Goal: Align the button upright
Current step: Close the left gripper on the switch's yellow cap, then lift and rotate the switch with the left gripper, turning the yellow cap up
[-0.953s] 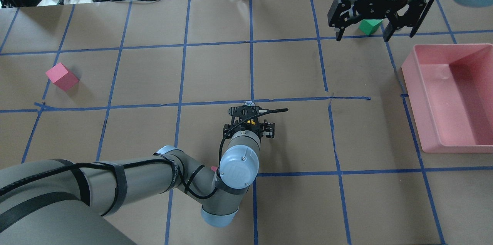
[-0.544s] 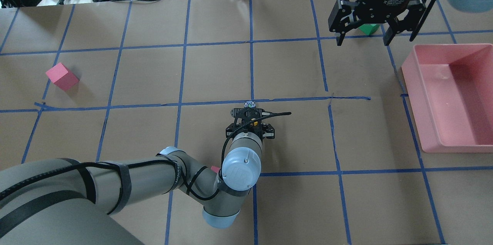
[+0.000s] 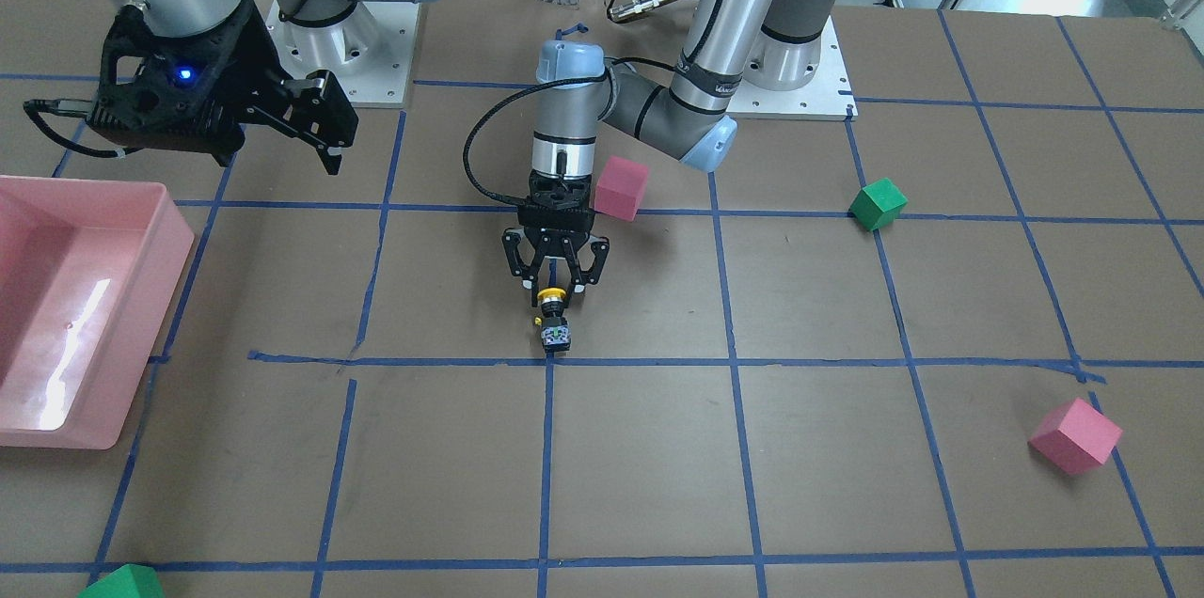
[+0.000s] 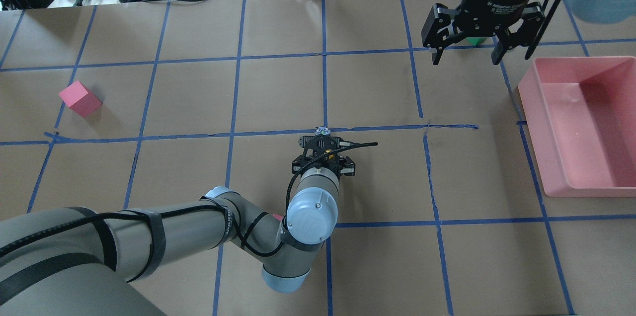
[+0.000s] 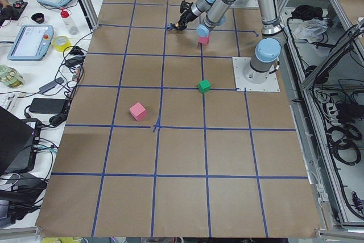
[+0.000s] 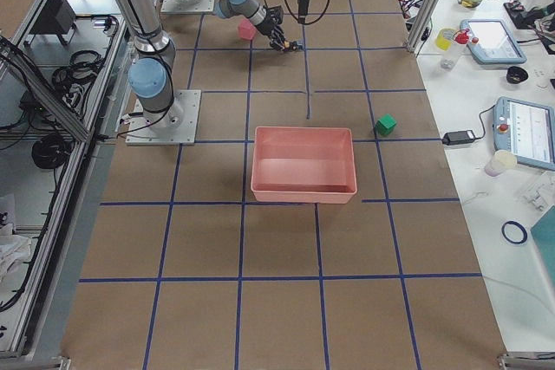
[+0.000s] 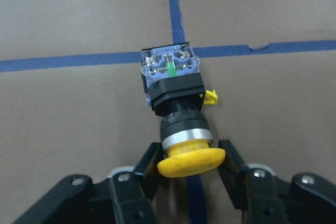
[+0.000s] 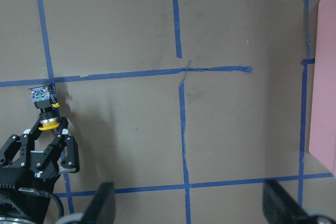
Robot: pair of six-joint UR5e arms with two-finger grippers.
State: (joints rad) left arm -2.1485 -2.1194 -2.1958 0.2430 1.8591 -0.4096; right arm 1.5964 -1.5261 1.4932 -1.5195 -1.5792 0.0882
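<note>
Button [image 7: 173, 85] on side, cap btwn jaws of part-open L tool [image 3: 558, 286], R tool [image 4: 465, 60] spread wide, aloft

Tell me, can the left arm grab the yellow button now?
It already has. The left gripper is already closed on the yellow cap of the button.

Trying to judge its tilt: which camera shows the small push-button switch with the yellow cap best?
Left wrist-mounted: the yellow-capped push-button switch appears large and close, lying on its side, cap toward the left gripper. Front-facing and right wrist views show it small; overhead shows little but its base; side views barely show it.
</note>
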